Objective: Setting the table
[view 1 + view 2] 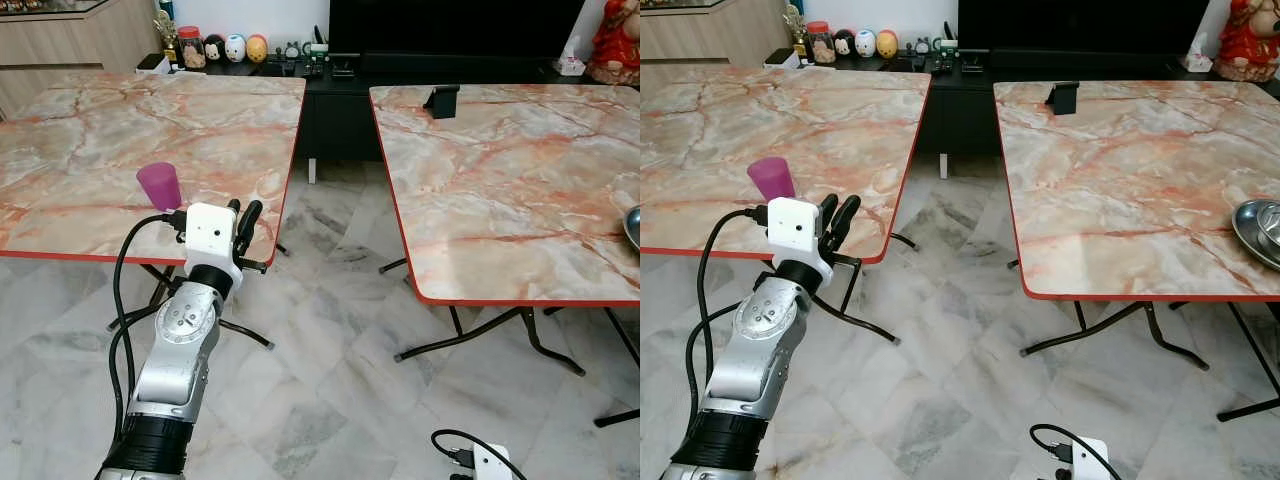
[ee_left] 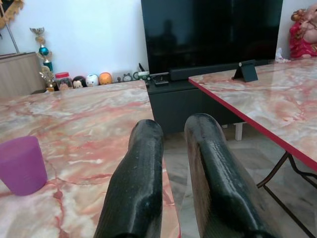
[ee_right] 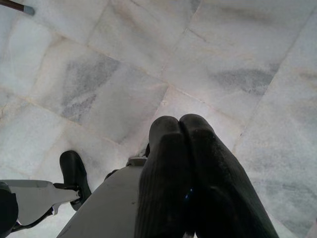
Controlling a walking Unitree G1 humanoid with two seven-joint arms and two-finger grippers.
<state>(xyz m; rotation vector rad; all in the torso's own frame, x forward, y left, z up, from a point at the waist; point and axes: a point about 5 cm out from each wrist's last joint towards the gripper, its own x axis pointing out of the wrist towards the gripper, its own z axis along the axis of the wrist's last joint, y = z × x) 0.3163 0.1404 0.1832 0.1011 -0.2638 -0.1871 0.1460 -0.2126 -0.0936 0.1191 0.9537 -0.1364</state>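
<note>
A purple cup [image 1: 159, 186] stands upright on the left marble table [image 1: 90, 130], close to its red front edge. My left gripper [image 1: 243, 211] is raised at that front edge, just to the right of the cup and apart from it. Its two black fingers [image 2: 143, 168] stand a little apart with nothing between them, and the cup [image 2: 21, 165] shows beside them in the left wrist view. At the right edge of the right marble table [image 1: 1120, 170] lies a metal dish [image 1: 1260, 228]. My right gripper [image 3: 179, 124] hangs low over the floor, fingers pressed together and empty.
A strip of marble floor [image 1: 330, 300] separates the two tables, with their black folding legs [image 1: 470, 340] underneath. A black stand [image 1: 441, 101] sits at the far edge of the right table. Behind are a dark TV cabinet [image 1: 340, 110] and small ornaments [image 1: 225, 47].
</note>
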